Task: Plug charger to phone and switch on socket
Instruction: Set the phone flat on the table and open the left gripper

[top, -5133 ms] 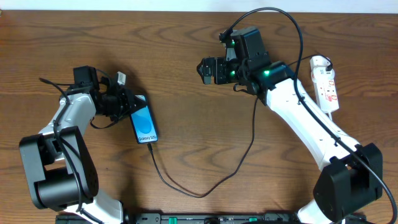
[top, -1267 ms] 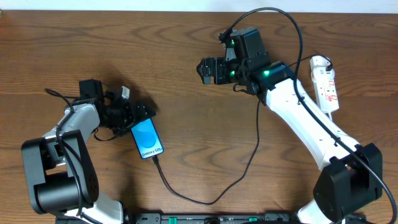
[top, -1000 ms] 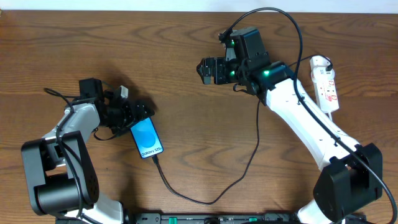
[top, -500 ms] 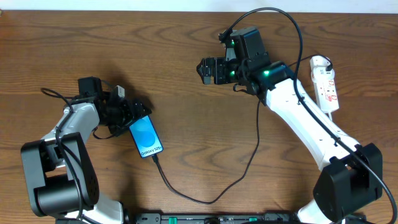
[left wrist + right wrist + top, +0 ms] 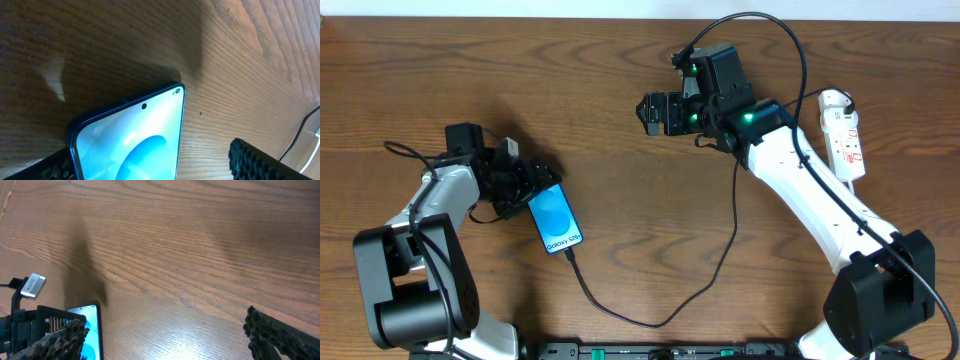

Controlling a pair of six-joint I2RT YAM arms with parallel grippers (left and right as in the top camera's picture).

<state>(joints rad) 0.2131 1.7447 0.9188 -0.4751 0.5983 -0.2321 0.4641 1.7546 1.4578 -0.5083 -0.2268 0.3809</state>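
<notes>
Left hand: my left hand (image 5: 532,186) is spread wide at the left of the overhead frame. It straddles the top end of the phone (image 5: 557,221) instead of clamping it.
Contact: in the wrist view one finger (image 5: 52,167) sits right at the phone's edge and the other (image 5: 260,162) stands apart. I cannot tell whether the near one actually presses.
Phone: it lies flat and screen up on the tabletop (image 5: 620,60), left of centre and tilted, with its port end towards the bottom edge.
Charger: the black cable (image 5: 650,322) meets the phone's lower end, dips to the bottom of the frame, then climbs past my right arm. It looks plugged in. I judge I am bracketing the phone so the cable's pull cannot drag it.
Socket: the white power strip (image 5: 844,135) lies at the upper right edge, well away from both hands.
Right hand: my right hand (image 5: 653,112) is wide and empty, above bare wood at upper centre.
Remaining: I judge the socket's switch is not yet pressed, and my right hand is nearer to it.
</notes>
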